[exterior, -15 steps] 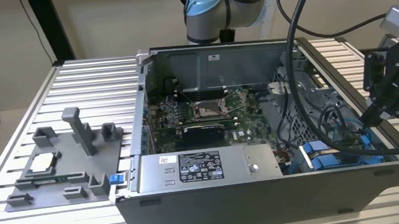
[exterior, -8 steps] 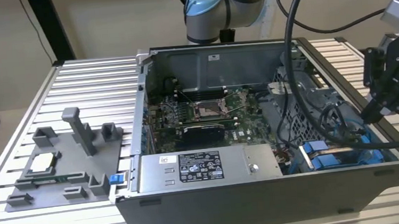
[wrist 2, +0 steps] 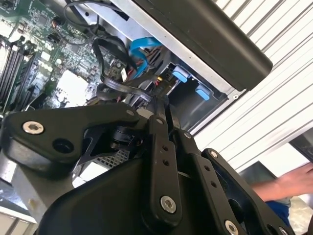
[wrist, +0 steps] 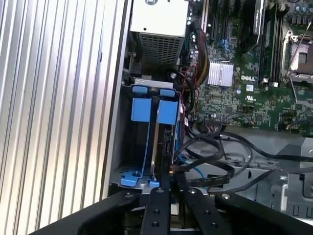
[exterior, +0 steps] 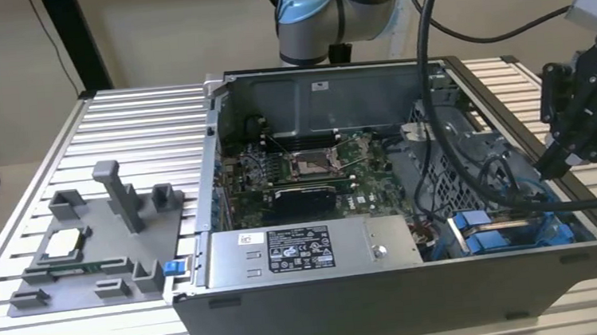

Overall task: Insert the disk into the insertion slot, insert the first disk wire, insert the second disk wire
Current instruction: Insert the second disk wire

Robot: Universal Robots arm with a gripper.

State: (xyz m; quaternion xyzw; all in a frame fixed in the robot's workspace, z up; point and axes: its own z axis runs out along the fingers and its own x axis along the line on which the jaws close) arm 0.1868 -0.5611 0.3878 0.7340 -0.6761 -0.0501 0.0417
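Pinching the pincer [wrist: 173, 182] together, aiming its tips down close over the insertion slot [wrist: 146, 85]. Hovering near the disk [wrist: 164, 139], standing on edge inside that slot in its blue carrier, beside looping black wires [wrist: 210, 147]. Reaching in from the exterior view's right over the open case [exterior: 394, 296] on the ribbed surface [exterior: 135, 124].

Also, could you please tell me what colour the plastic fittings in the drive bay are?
The fittings are bright blue, clearest in the first wrist view.

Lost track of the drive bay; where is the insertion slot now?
In the exterior view, the insertion slot is in the near corner of the open case on the exterior view's right, beside the power-supply box, below the end effector.
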